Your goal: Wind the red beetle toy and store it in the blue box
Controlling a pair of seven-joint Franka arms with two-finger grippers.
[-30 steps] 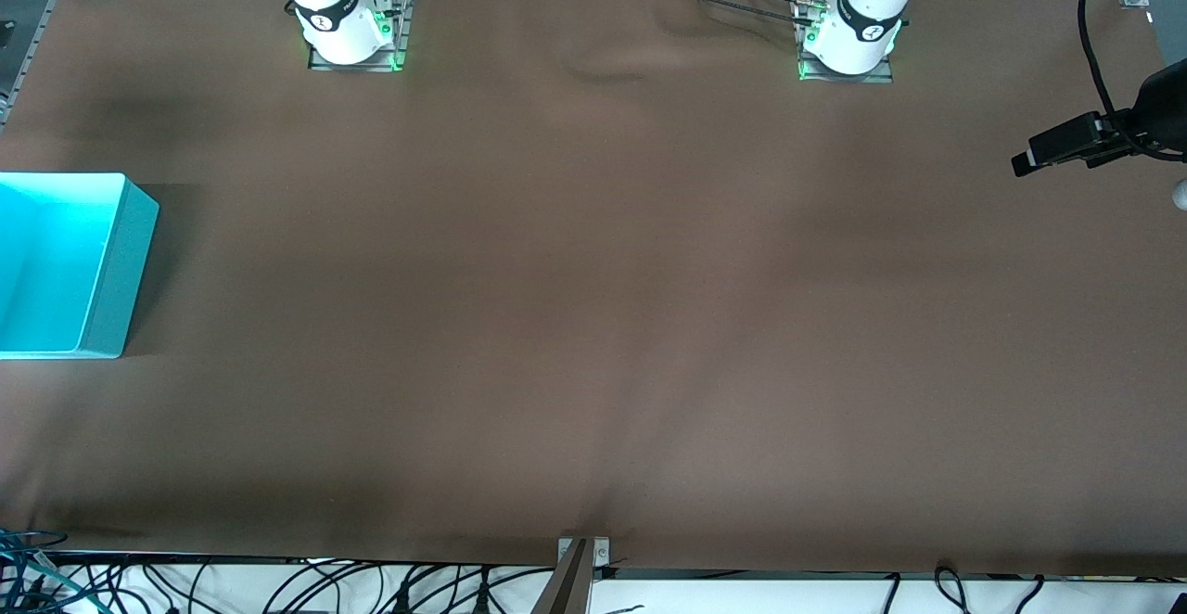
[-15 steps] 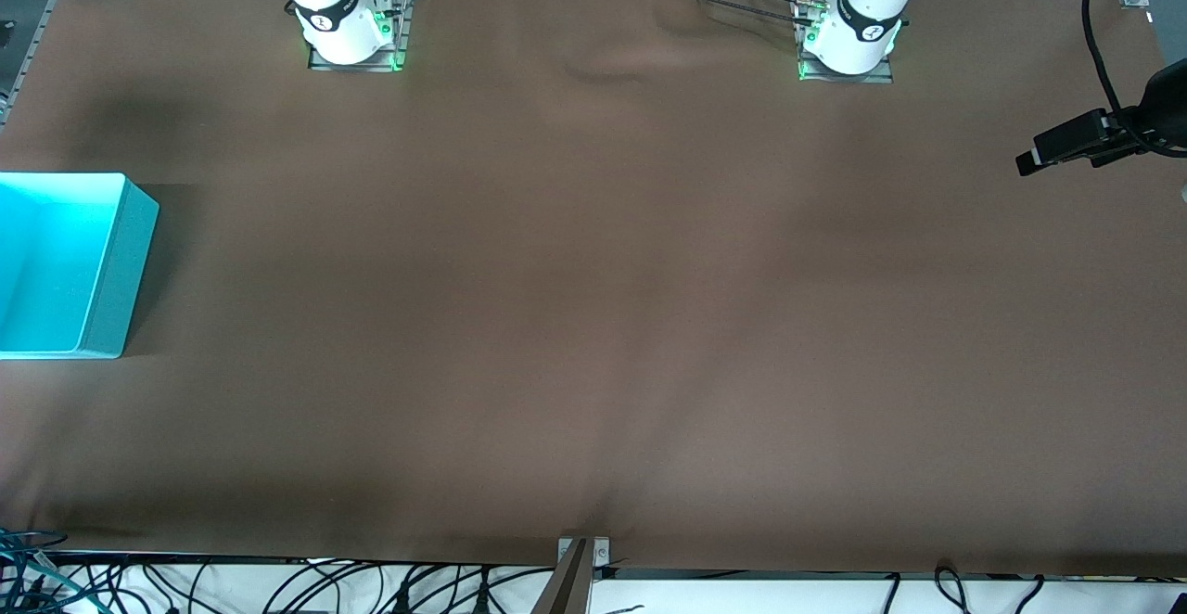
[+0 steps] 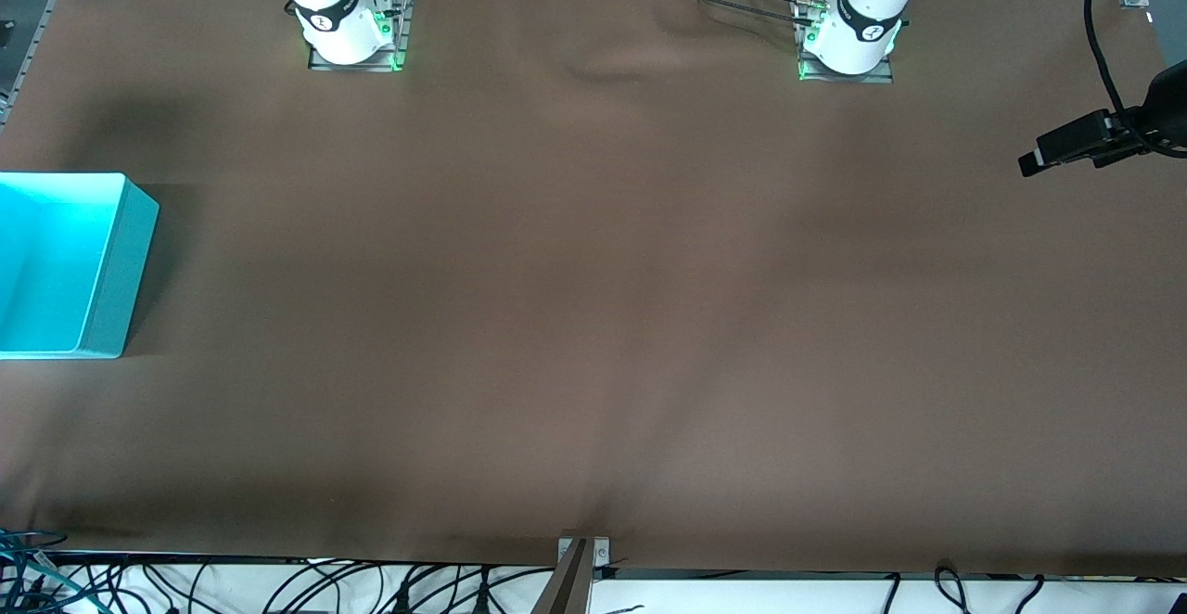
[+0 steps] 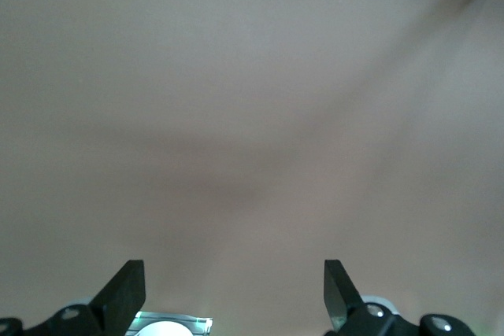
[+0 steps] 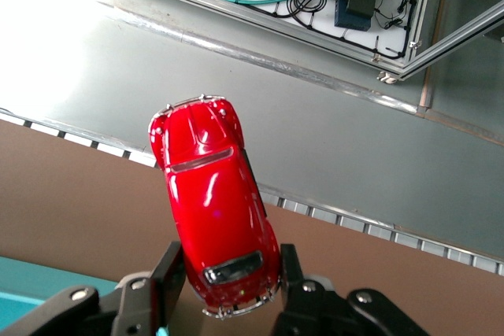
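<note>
The red beetle toy [image 5: 211, 202] shows only in the right wrist view, a glossy red car held by its rear end. My right gripper [image 5: 228, 273] is shut on it, one finger [image 5: 169, 273] against each side. It hangs in the air by the table's edge at the right arm's end, with a corner of the blue box [image 5: 20, 289] below. In the front view the blue box [image 3: 130, 224] stands at the right arm's end, its inside bare where it shows. My left gripper [image 4: 234, 289] is open over bare cloth with nothing between its fingers. Only my left gripper shows in the front view.
Brown cloth [image 3: 593, 317] covers the whole table. The black left gripper, with its cable [image 3: 1076, 143], hangs at the left arm's end. The left arm's lit base plate [image 4: 169, 324] shows under the left gripper. Grey floor and a metal frame [image 5: 441, 45] lie past the table edge.
The left gripper has drifted slightly toward the table's edge. The blue box has not moved.
</note>
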